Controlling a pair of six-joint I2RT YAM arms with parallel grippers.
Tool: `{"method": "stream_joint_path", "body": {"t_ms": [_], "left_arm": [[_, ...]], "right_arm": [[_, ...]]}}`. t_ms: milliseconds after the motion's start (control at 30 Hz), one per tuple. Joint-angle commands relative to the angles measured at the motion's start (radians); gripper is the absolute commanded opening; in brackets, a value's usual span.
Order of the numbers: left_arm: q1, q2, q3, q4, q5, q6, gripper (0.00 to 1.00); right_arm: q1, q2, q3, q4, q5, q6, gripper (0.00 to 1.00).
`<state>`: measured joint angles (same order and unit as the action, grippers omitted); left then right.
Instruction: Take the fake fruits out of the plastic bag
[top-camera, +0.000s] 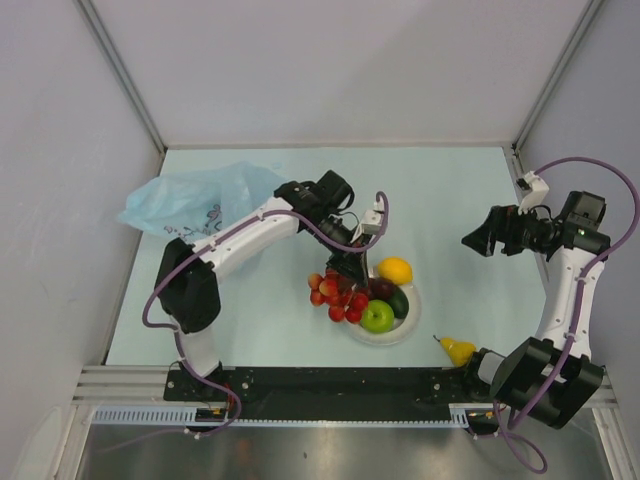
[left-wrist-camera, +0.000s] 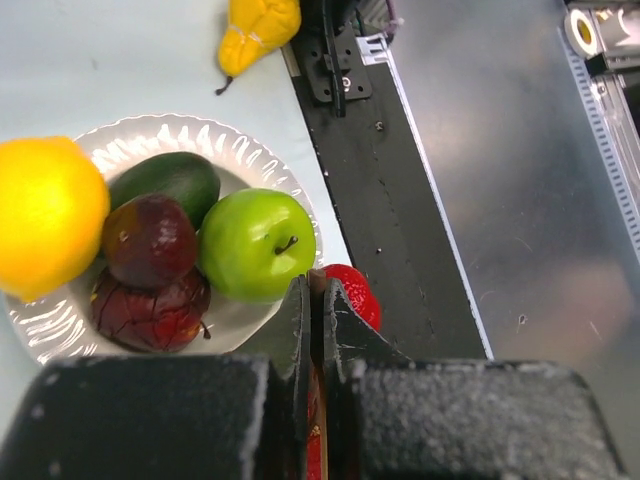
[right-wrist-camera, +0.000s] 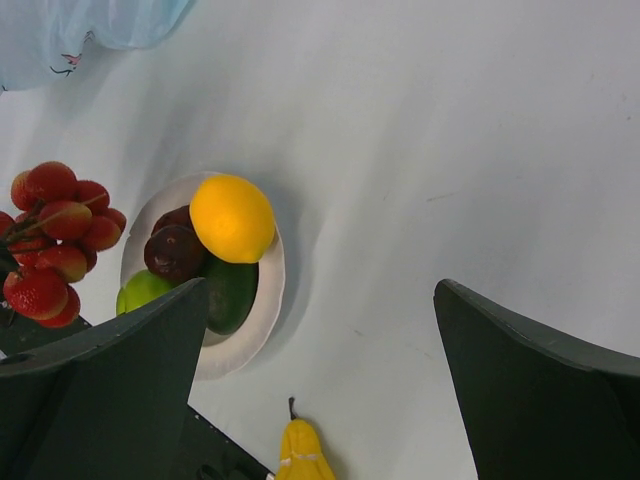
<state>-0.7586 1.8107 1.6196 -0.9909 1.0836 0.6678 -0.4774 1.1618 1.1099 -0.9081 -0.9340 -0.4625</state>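
**GRAPES HELD AT PLATE EDGE, RELEASE PENDING**

The left gripper (top-camera: 349, 264) is clamped on the stem of the bunch of red grapes (top-camera: 335, 294). In its wrist view the jaws are pressed together, with one red berry just past the tips. The bunch hangs straight down from the fingers, long axis vertical, its berries glossy red and a few paler.

In the top view it sits at frame centre, against the left rim of the white plate (top-camera: 414, 312), so the plate lies to its lower right. It is held well above the table.

The plate is crowded with the lemon (top-camera: 394, 270), green apple (top-camera: 377, 316), avocado (top-camera: 400, 302) and maroon fruits (left-wrist-camera: 150, 240). Judgement: little room remains for a set-down.

A yellow pear-shaped fruit (top-camera: 458, 350) lies at lower right.

The right gripper (top-camera: 478, 238) is spread wide, empty and well apart.

The plastic bag (top-camera: 190, 200) lies crumpled at upper left, with no fruit shape showing.
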Motion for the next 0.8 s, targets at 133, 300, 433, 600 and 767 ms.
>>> {"method": "stream_joint_path", "body": {"t_ms": [133,300,433,600,767], "left_arm": [[-0.062,0.082,0.118,-0.071,0.035,0.133,0.0],[-0.087,0.111,0.158,-0.054,0.01,0.133,0.0],[-0.094,0.159,0.201,-0.049,0.01,0.119,0.0],[-0.108,0.183,0.215,0.021,-0.013,0.061,0.08],[-0.108,0.193,0.203,0.04,-0.027,0.052,0.37]], "right_arm": [[-0.017,-0.025,-0.002,0.003,-0.026,0.005,1.0],[-0.021,-0.017,-0.002,0.018,-0.028,0.018,1.0],[-0.026,-0.01,-0.002,0.018,-0.029,0.015,1.0],[-0.03,-0.002,-0.004,0.015,-0.028,0.007,1.0],[-0.029,0.004,-0.004,0.015,-0.028,0.004,1.0]]}}
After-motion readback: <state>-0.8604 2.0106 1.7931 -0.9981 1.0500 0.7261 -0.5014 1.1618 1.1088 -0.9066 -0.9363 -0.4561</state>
